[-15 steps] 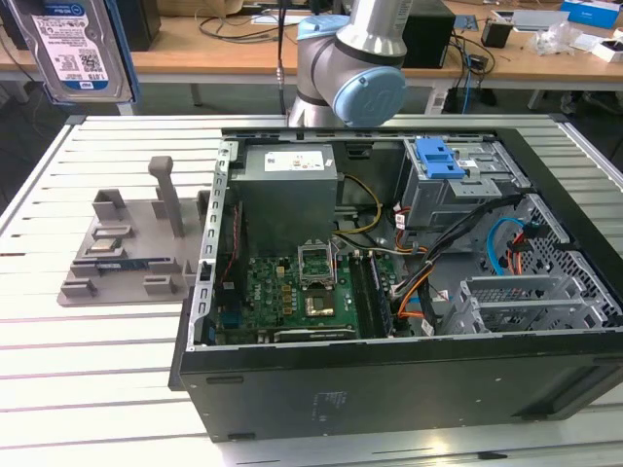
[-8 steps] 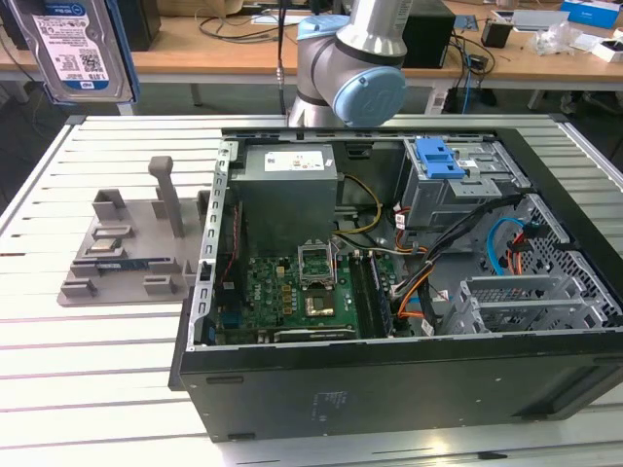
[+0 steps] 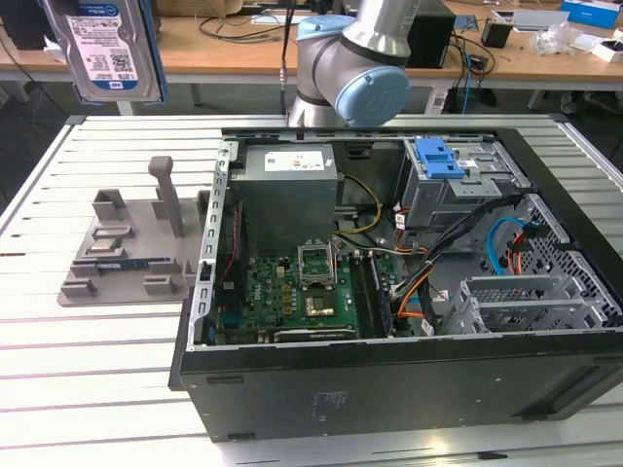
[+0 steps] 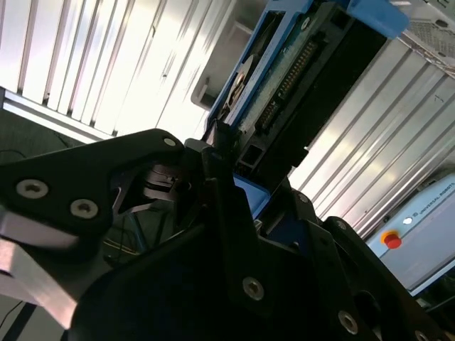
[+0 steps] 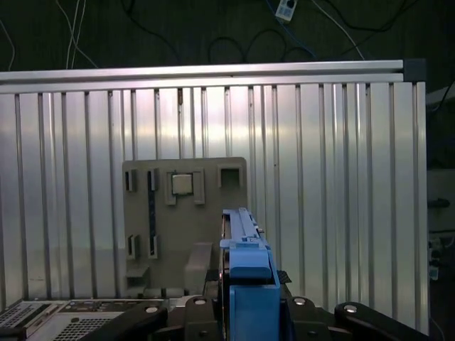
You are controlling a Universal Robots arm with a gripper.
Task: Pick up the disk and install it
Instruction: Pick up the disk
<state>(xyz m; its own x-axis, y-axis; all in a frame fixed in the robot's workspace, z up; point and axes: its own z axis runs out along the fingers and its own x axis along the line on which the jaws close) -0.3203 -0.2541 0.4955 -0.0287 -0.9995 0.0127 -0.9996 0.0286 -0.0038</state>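
The disk (image 3: 107, 49) hangs high in the air at the exterior view's upper left, well above the slatted table. Its white-and-blue label faces the camera and a blue carrier frames it. In the first wrist view the disk (image 5: 245, 241) is seen edge-on, standing upright between the black jaws. My gripper (image 4: 227, 167) is shut on the upper end of the disk (image 4: 284, 71), whose circuit-board side and connector show in the second wrist view. The grey metal drive bay (image 3: 458, 195) sits inside the open computer case, far to the exterior view's right of the disk.
The open computer case (image 3: 389, 379) lies on the table with its motherboard (image 3: 292, 292), power supply (image 3: 287, 185) and cables exposed. A blue latch bracket (image 3: 438, 156) tops the drive bay. A grey parts tray (image 3: 127, 248) with upright holders lies beside the case, below the disk (image 5: 185, 213).
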